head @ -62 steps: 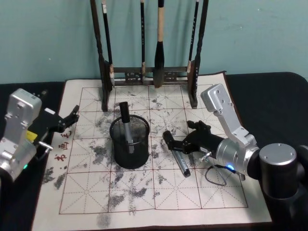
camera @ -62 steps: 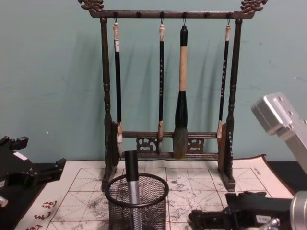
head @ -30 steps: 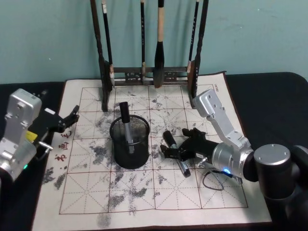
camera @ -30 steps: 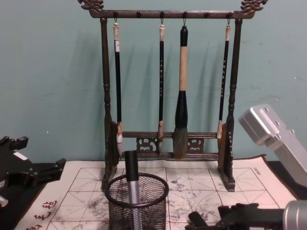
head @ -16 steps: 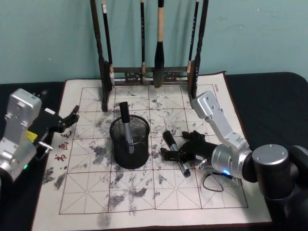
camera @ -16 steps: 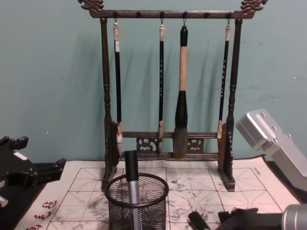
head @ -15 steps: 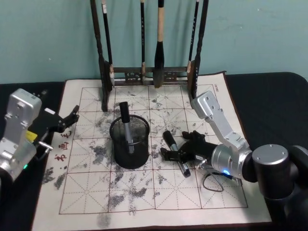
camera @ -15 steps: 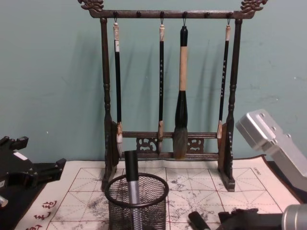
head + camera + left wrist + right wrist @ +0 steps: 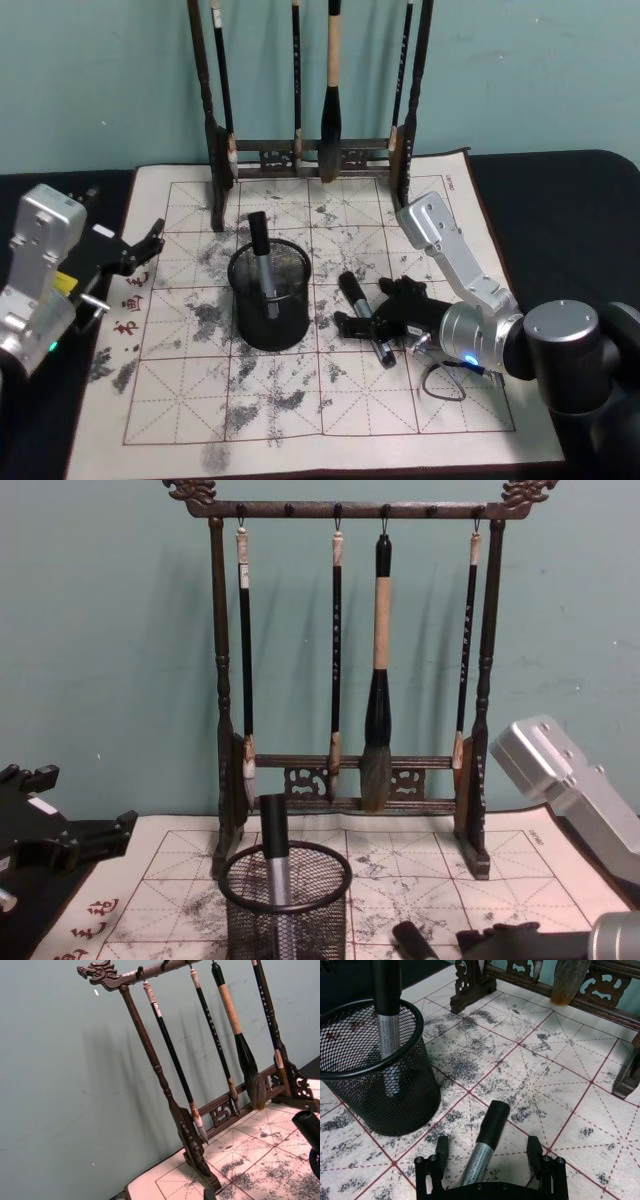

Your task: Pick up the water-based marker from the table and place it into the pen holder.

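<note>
The water-based marker (image 9: 364, 322), black cap and silver barrel, lies flat on the table's ink-stained mat (image 9: 200, 400), right of the pen holder (image 9: 270, 330). My right gripper (image 9: 368, 310) is open and low over it. In the right wrist view the marker (image 9: 485, 1142) runs between the two fingers (image 9: 440, 1152), which are apart from it on both sides. The black mesh pen holder (image 9: 375, 1075) holds another marker (image 9: 262, 262), standing upright. From the chest the holder (image 9: 285, 905) shows in front, with the lying marker's cap (image 9: 410, 940) at the lower edge. My left gripper (image 9: 150, 240) stays parked and open at the mat's left edge.
A tall dark wooden brush rack (image 9: 310, 150) with several hanging brushes stands at the back of the mat, also seen from the chest (image 9: 350, 680) and left wrist (image 9: 200, 1085). A thin cable loop (image 9: 445, 380) lies on the mat beside the right arm. Black tabletop (image 9: 560, 200) surrounds the mat.
My right gripper has sunk lower and drawn slightly back along the marker, its fingers now on either side of the barrel. The marker, holder and left arm have not moved.
</note>
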